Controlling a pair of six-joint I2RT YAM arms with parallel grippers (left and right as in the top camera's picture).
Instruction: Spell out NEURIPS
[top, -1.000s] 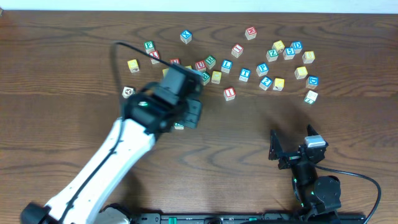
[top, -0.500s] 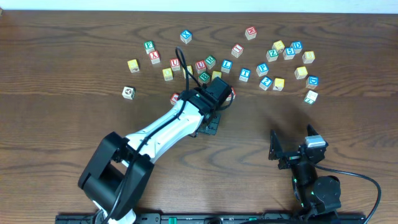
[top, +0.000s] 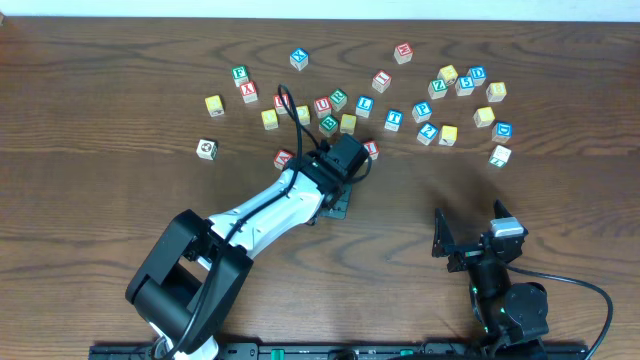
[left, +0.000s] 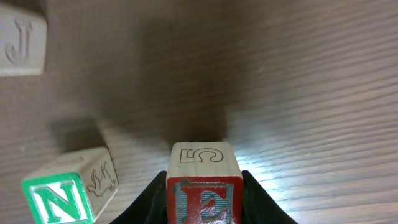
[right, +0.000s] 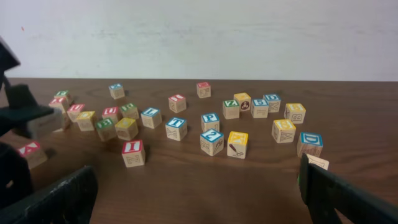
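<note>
Left end effector (left: 204, 186) is clamped on a red E cube (left: 205, 202); the dark fingers are pressed against the cube's two sides; a 5 is engraved on its top face. Whether the cube is resting on the surface (top: 120, 120) or raised off it cannot be told. From overhead, the left end effector (top: 345, 160) is seen at the lower edge of the cube scatter, with a red I cube (top: 371, 149) just beside it. A green N cube (left: 59, 199) is seen tilted, near the held cube's left and apart from it; a J cube (left: 22, 46) is seen farther back. Right end effector (right: 196, 180) is held with its fingers wide apart, nothing between them, well apart from the cubes.
</note>
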